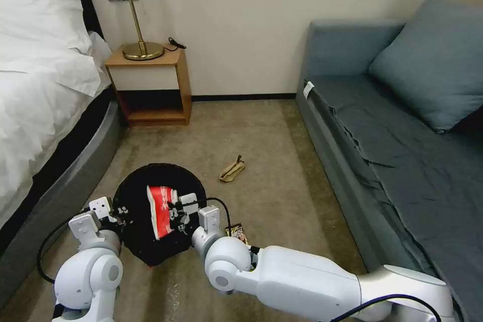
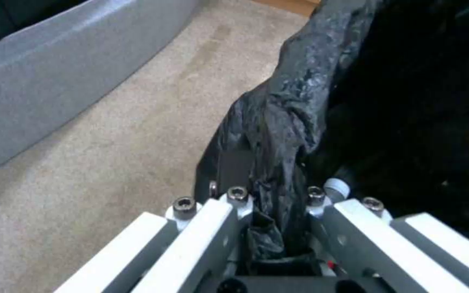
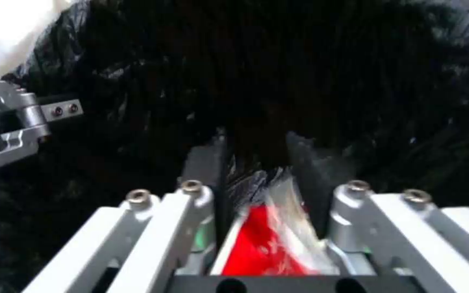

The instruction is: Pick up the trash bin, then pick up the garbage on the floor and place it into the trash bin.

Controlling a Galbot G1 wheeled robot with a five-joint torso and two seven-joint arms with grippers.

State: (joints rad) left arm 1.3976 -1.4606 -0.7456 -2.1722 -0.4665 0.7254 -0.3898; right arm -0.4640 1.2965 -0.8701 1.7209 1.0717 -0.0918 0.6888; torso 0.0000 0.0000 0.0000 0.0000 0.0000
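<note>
The round black trash bin (image 1: 151,254) with its glossy liner (image 2: 299,101) hangs just above the carpet. My left gripper (image 1: 119,210) (image 2: 275,191) is shut on its near-left rim. My right gripper (image 1: 177,211) (image 3: 256,162) reaches over the bin's mouth, opening on a red-and-white wrapper (image 1: 160,201) (image 3: 261,240) still between its fingers. More garbage lies on the carpet: a tan scrap (image 1: 232,169) beyond the bin to the right, and a yellow-brown snack wrapper (image 1: 237,232) partly hidden behind my right wrist. In the right wrist view the left gripper (image 3: 23,118) shows at the liner's edge.
A bed (image 1: 45,90) with a grey base runs along the left. A wooden nightstand (image 1: 151,85) with a brass lamp (image 1: 141,45) stands at the back wall. A blue-grey sofa (image 1: 402,151) fills the right side. Open carpet (image 1: 261,131) lies between them.
</note>
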